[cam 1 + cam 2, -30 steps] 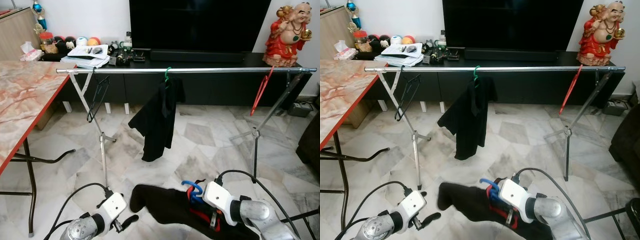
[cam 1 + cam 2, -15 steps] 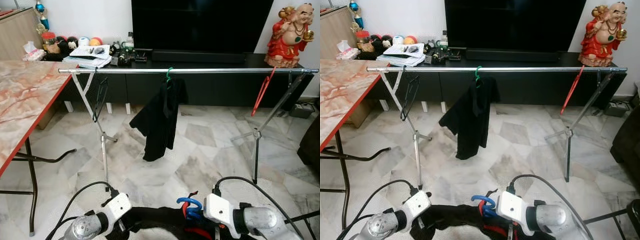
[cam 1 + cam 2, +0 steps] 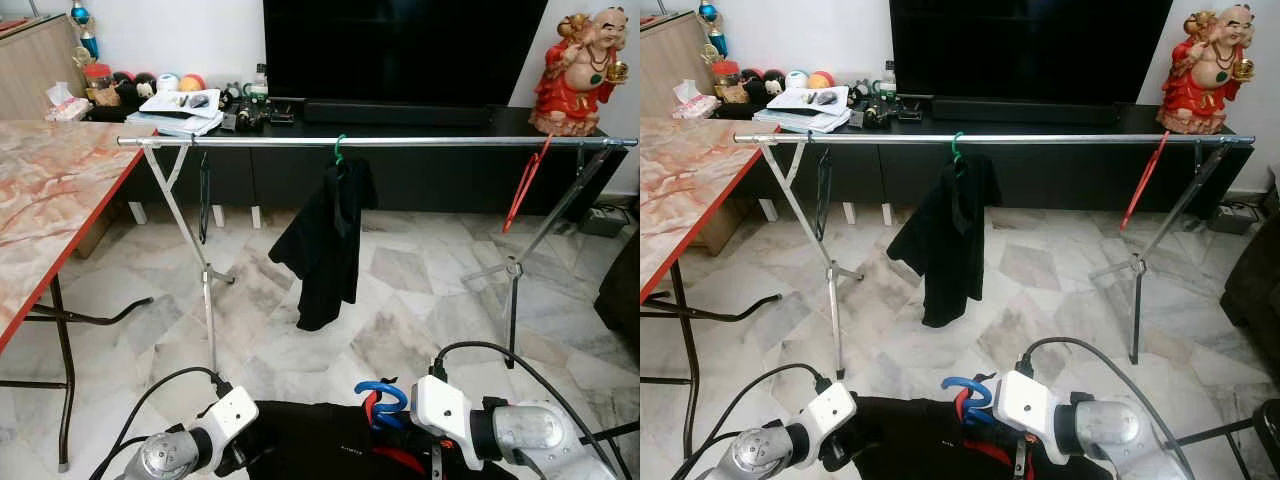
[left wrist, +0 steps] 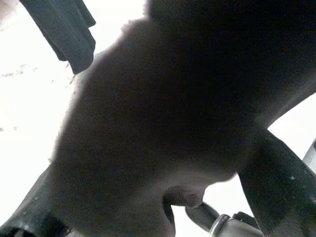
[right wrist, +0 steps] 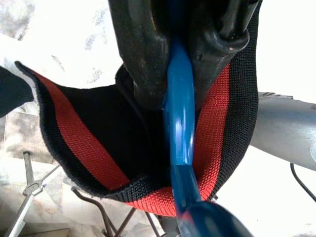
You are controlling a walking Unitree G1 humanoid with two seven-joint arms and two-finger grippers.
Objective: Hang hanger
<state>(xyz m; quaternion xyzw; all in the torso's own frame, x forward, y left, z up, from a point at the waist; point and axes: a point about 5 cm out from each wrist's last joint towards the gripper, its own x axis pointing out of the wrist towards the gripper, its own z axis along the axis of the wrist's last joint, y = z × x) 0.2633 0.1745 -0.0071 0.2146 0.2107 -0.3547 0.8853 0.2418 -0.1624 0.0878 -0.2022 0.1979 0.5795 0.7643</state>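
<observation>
A marble floor [image 3: 400, 270] spreads beneath a long metal rail [image 3: 380, 142] on crossed legs — a black shirt [image 3: 328, 240] hangs mid-rail from a green hanger [image 3: 338, 150], a red hanger [image 3: 525, 185] near its right end. A marble-topped bench [image 3: 50, 210] stands left. Low down, the right gripper [image 5: 180, 64] has its jaws clamped on the blue hanger [image 5: 180, 143], which carries a black garment [image 3: 930, 445] with a red collar band. The left gripper [image 3: 240, 455] presses into that cloth — its jaws' state can't be told.

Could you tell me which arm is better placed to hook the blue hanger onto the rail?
The right. Its gripper is shut on the blue hanger, hook upward below the rail, while the left gripper is at the left edge of the black garment.
</observation>
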